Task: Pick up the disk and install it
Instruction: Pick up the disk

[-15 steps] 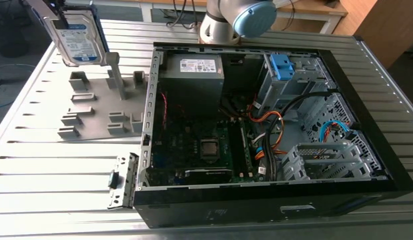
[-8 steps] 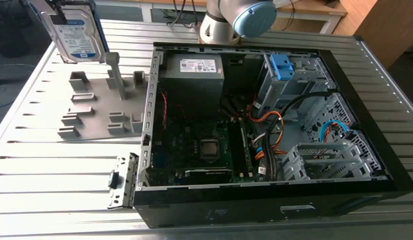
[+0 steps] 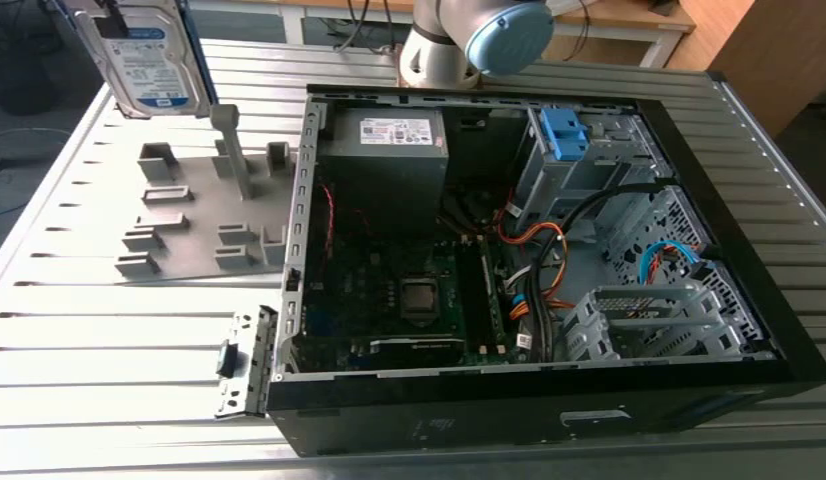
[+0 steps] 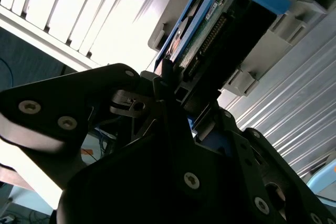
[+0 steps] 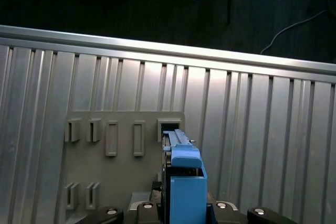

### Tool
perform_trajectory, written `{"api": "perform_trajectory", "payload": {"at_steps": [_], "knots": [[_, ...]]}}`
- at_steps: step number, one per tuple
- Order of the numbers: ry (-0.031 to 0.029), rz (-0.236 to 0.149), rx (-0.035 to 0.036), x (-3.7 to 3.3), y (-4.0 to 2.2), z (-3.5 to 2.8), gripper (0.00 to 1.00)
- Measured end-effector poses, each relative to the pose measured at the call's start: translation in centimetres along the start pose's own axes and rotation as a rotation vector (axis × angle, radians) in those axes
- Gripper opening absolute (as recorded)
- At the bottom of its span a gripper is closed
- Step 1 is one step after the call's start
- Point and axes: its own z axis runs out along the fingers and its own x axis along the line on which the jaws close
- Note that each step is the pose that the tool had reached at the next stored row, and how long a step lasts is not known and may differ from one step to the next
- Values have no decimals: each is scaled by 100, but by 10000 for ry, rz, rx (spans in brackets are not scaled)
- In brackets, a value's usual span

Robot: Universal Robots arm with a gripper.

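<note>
Your jaws are pinching the disk point(image 4: 210, 30), which sticks straight out from between them, blue rails showing. Past its far end lies the grey slotted tray point(image 5: 121, 182) on the ribbed surface point(image 5: 252, 119); the open computer case point(image 3: 547, 300) sits well aside.

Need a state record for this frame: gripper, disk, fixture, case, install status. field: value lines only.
gripper: shut on the disk, clamping one end
disk: held upright, label facing the exterior view, blue rails on its edges; outside the case, at the exterior view's left
fixture: grey slotted plate on the table, beside the case; under the disk in the first wrist view
case: lying flat, side open, board and cables exposed
blue bracket: on the metal bay inside the case
install status: picked up, not yet installed
</note>
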Motion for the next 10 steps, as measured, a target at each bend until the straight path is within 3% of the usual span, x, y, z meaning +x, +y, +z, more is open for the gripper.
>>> {"api": "perform_trajectory", "payload": {"at_steps": [10], "knots": [[0,0,1,-5,2,-121,36]]}}
